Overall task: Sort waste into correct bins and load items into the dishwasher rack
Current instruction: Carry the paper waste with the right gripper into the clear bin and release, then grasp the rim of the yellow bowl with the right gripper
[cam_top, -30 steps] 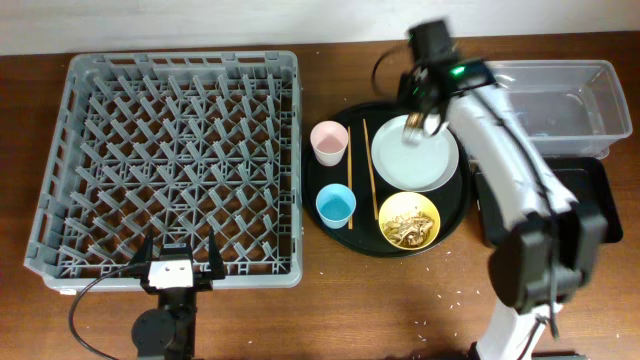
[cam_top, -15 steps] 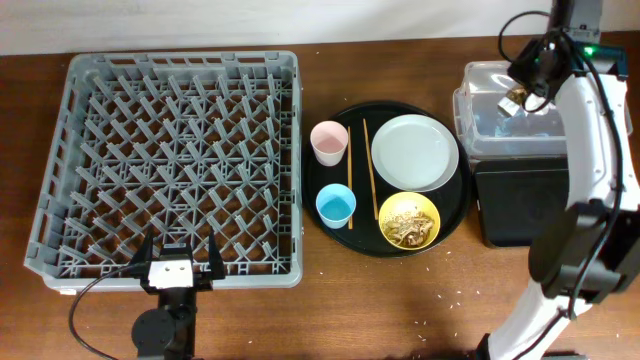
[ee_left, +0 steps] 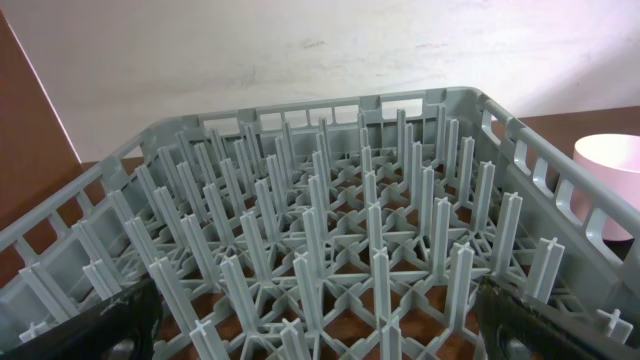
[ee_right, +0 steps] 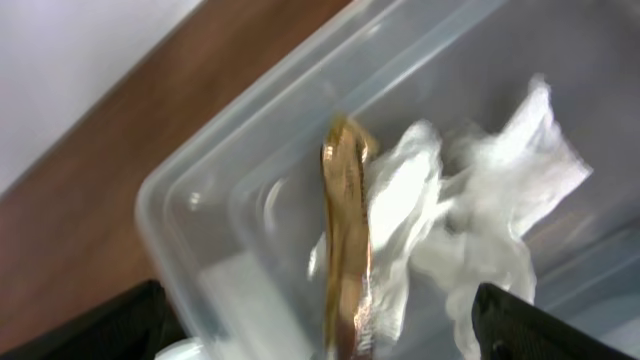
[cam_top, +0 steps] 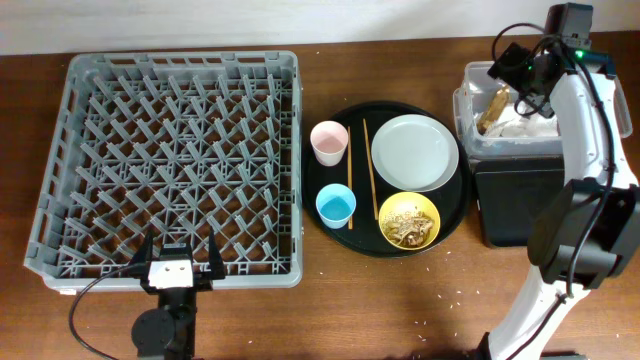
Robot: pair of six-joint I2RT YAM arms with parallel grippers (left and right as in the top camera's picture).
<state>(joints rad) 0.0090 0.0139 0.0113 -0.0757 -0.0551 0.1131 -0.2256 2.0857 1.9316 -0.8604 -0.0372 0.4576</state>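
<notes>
My right gripper (cam_top: 517,80) hangs open over the clear tub (cam_top: 468,110) at the far right. In the right wrist view the gold-brown wrapper (ee_right: 345,235) stands on edge between the wide-apart fingers (ee_right: 100,322), touching neither, beside crumpled white napkins (ee_right: 470,215) inside the tub (ee_right: 200,175). On the round black tray sit the pink cup (cam_top: 329,142), blue cup (cam_top: 336,205), plate (cam_top: 414,152), two chopsticks (cam_top: 349,175) and the yellow bowl (cam_top: 409,220) with brownish scraps. My left gripper (cam_top: 180,262) rests open at the grey rack's (cam_top: 170,160) near edge.
The flat black rectangular tray (cam_top: 520,205) lies just in front of the clear tub. The round black tray (cam_top: 455,215) fills the space between rack and bins. In the left wrist view the rack's pegs (ee_left: 320,230) fill the frame, with the pink cup (ee_left: 615,175) at the right.
My right arm swung from the plate over to the clear tub with the wrapper, then the gripper opened and let the wrapper go into the tub. The left arm has not moved.
</notes>
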